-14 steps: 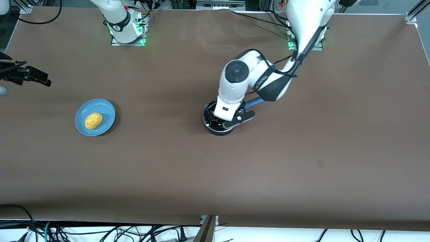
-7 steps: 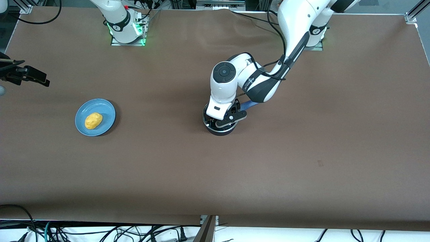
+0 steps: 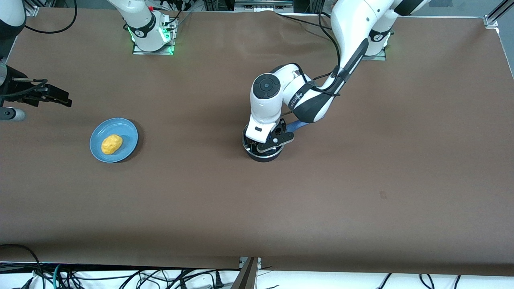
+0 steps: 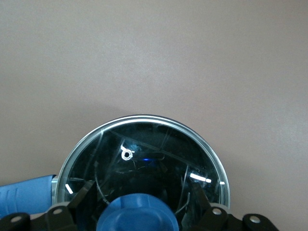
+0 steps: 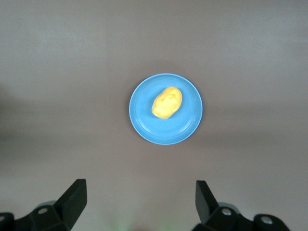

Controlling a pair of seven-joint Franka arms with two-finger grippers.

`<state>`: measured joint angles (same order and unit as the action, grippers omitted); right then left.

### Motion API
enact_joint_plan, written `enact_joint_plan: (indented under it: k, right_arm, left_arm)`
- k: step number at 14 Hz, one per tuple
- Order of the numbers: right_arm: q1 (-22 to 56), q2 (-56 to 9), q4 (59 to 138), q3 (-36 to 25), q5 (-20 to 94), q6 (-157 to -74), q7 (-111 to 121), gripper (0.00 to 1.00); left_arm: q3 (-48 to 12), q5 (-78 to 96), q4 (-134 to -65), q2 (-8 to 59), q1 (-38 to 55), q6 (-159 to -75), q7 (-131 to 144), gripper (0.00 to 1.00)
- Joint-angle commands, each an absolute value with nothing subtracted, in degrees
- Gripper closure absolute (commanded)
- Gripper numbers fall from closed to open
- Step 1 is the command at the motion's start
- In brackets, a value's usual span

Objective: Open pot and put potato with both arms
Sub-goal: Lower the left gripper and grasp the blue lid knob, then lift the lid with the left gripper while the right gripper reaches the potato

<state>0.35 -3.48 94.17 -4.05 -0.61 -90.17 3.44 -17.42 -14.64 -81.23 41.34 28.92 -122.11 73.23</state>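
Note:
The black pot (image 3: 262, 157) stands mid-table with its glass lid (image 4: 154, 144) on; its blue handle (image 3: 298, 125) points toward the left arm's base. My left gripper (image 3: 266, 143) is low over the lid. It is open, with one finger (image 4: 81, 193) on each side of the blue knob (image 4: 139, 211), apart from it. The yellow-orange potato (image 3: 111, 144) lies on a blue plate (image 3: 127, 131) toward the right arm's end. My right gripper (image 3: 44, 95) hangs open and empty high over the table beside the plate. The right wrist view shows the potato (image 5: 167, 102) on the plate (image 5: 144, 122).
The brown table (image 3: 281, 208) is bare around the pot and the plate. Both arm bases, lit green, stand along the edge farthest from the front camera. Cables hang below the nearest edge.
My left gripper has shifted toward the right arm's end and settled centred over the pot's lid. My right gripper has moved a little toward the plate.

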Motion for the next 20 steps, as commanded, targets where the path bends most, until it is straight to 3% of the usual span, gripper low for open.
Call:
enact_joint_plan:
  k: [1,7,12,13,14,15,20]
  right_arm:
    - [0.70,-4.13,92.72,-3.96,-0.44,-88.94,3.17,0.00]
    - [0.35,-6.15,92.72,-4.30,-0.70,-88.95,2.90,0.00]
    - [-0.09,-6.50,92.72,-5.45,-1.05,-88.95,2.81,0.00]
    - [-0.09,-6.50,92.72,-5.45,-1.40,-88.95,2.81,0.00]
    - [-0.09,-6.50,92.72,-5.45,-1.75,-89.03,2.81,0.00]
    - [-0.09,-6.76,92.72,-5.45,-1.76,-89.03,2.81,0.00]
    - [1.05,-7.38,92.73,-4.92,-1.93,-89.12,2.90,0.00]
  left_arm:
    - [-17.14,-16.17,-80.95,41.22,29.53,-120.94,73.92,0.26]
    - [-17.14,-16.26,-81.56,40.61,29.18,-120.85,73.04,0.66]
    - [-17.40,-15.73,-81.47,39.46,28.65,-120.41,71.81,0.67]
    - [-17.40,-15.65,-81.47,39.55,28.74,-120.50,71.98,0.54]
    - [-17.40,-15.64,-81.47,39.55,28.65,-120.67,72.33,0.12]
    - [-17.40,-15.64,-81.47,39.55,28.65,-120.67,72.51,0.00]
    - [-17.93,-13.99,-83.92,39.11,28.57,-120.67,71.90,0.00]
